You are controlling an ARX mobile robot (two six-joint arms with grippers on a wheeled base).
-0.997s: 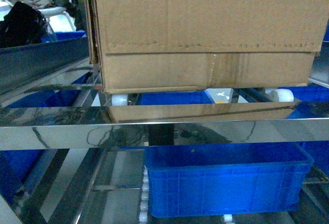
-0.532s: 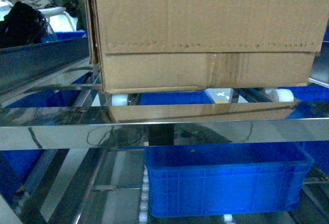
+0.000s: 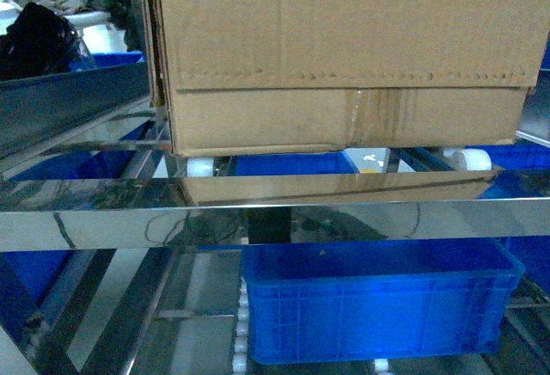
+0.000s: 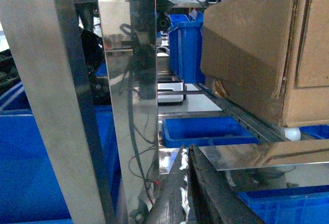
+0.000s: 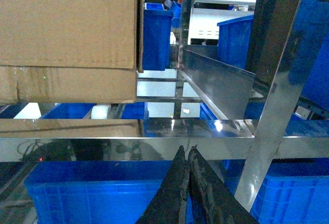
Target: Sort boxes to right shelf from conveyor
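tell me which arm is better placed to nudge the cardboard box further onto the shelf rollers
Neither clearly. Both grippers, left and right, are shut, empty, and below the front rail, outside the rack. The cardboard box sits centred on the rollers, a corner near each gripper.

No visible change to box (image 3: 344,57).

One cardboard box (image 3: 344,57) sits on one steel shelf (image 3: 275,220), above one blue crate (image 3: 378,306) directly below.

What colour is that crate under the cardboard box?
Blue crate, clearest in the head view.
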